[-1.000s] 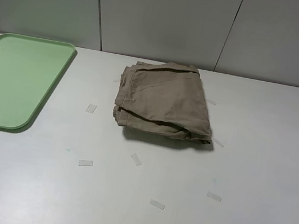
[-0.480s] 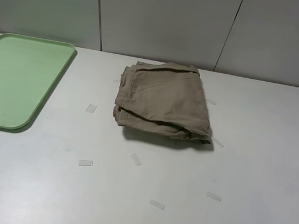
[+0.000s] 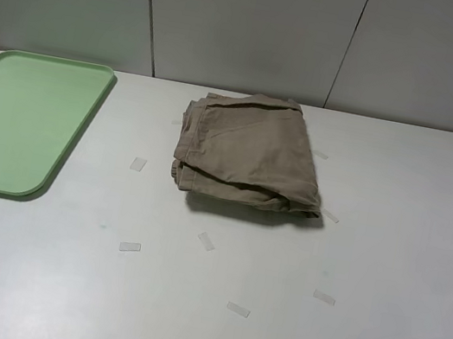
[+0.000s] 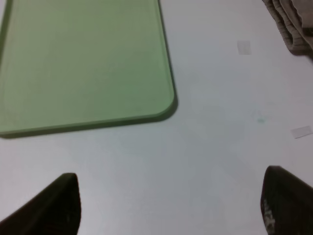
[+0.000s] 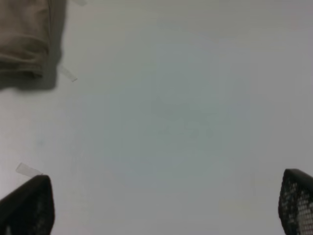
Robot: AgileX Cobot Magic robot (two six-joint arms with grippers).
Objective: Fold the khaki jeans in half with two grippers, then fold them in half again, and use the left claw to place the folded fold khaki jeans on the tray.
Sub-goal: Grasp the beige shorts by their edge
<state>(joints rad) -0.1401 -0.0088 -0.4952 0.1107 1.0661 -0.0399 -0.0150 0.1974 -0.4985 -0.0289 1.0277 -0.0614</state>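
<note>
Exterior high view: we see the khaki jeans (image 3: 249,152) folded up into a thick bundle.
Where the jeans are: they lie on the white table (image 3: 388,251), near the back and about in the middle.
Tray: the green tray (image 3: 6,122) lies flat at the left side of the table, well apart from the jeans. The jeans are on the table, not on the tray.
Tape: we count a few small bits of tape (image 3: 129,247) stuck to the table, around the jeans and in front of them.
Left wrist view: the left claw (image 4: 171,208) has its jaws spread wide and has hold of nothing. Only bare table shows between its two dark fingers (image 4: 54,210). A round corner of the tray is near it, and an edge of the jeans is farther off.
Right wrist view: the right gripper (image 5: 164,208) is spread wide too and has hold of nothing. It hangs over bare table. We see one end of the jeans off to the side, with a bit of tape just beside it.
</note>
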